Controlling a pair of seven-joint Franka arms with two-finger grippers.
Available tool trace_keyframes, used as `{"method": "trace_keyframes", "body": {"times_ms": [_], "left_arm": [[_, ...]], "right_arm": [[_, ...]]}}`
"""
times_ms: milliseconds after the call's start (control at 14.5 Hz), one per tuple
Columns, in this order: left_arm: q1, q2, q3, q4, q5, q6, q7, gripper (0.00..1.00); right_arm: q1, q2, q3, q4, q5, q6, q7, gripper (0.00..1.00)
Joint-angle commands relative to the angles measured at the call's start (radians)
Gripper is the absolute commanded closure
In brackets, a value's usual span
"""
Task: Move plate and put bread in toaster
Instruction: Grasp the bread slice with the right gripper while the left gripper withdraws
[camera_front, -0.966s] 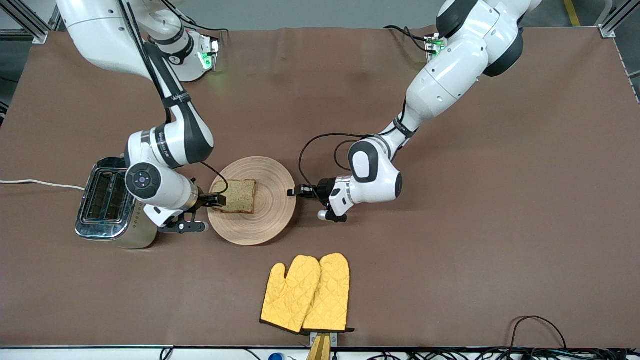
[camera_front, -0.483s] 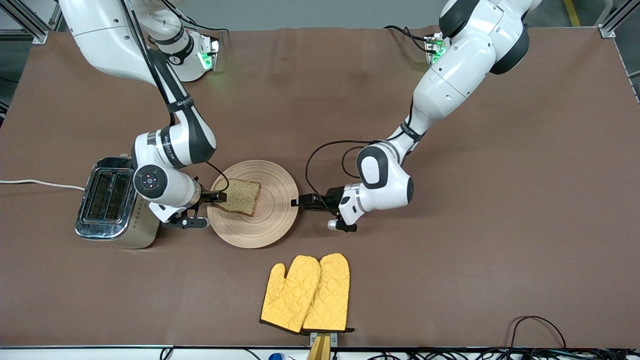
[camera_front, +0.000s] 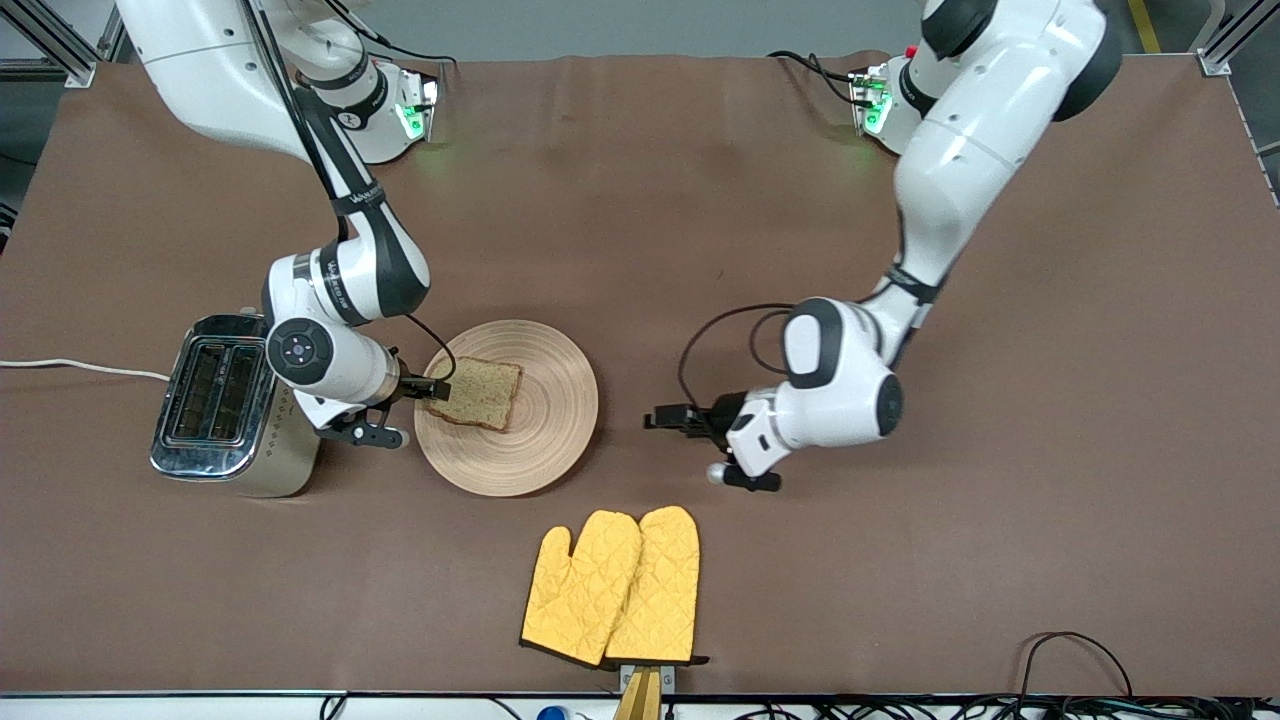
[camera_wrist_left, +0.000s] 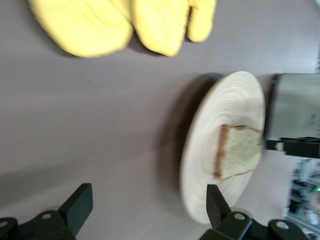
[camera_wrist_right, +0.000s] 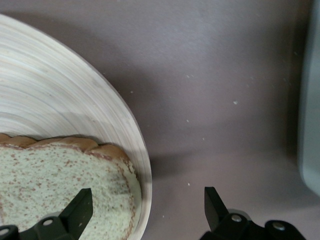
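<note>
Speckled brown bread (camera_front: 478, 392) on pale ring-grained plate (camera_front: 545, 440); yellow quilted mitts (camera_front: 612, 585)

This is a robotics lab staged as a mock kitchen, not a home. Two white industrial robot arms (camera_front: 340, 290) stand bolted at one edge of a wide worktop (camera_front: 1050, 500) covered in plain brown cloth, with aluminium framing (camera_front: 60, 50) at its corners, green status lights at the arm bases, and loose black cables (camera_front: 1080, 660) trailing along the edge nearest the front camera. The only domestic things are props set on that cloth: a chrome toaster (camera_front: 215, 405), a wooden plate (camera_front: 540, 440) with a bread slice (camera_front: 480, 392), and yellow oven mitts (camera_front: 612, 587).
</note>
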Motion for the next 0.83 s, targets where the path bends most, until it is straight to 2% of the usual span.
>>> {"method": "trace_keyframes", "body": {"times_ms": [0,207,345,483,759], "left_arm": [[0.092,-0.109,-0.001,-0.054,0.146,-0.112,-0.038,0.00],[0.166,-0.187,0.004,-0.051,0.319,-0.221,-0.041,0.00],[0.198,-0.241,0.004,-0.051,0.495,-0.269,-0.044,0.00],[0.244,-0.292,0.004,-0.048,0.603,-0.335,-0.037,0.00],[0.286,-0.381,0.004,0.024,0.787,-0.517,-0.031,0.00]], "right_arm": [[-0.003,-0.050,0.007,-0.072,0.034,0.028,0.062,0.05],[0.023,-0.064,0.007,-0.131,0.062,0.113,0.099,0.05],[0.047,-0.061,0.006,-0.129,0.062,0.117,0.131,0.20],[0.050,-0.058,0.006,-0.128,0.060,0.117,0.131,0.36],[0.047,-0.058,0.006,-0.125,0.051,0.117,0.127,0.52]]}}
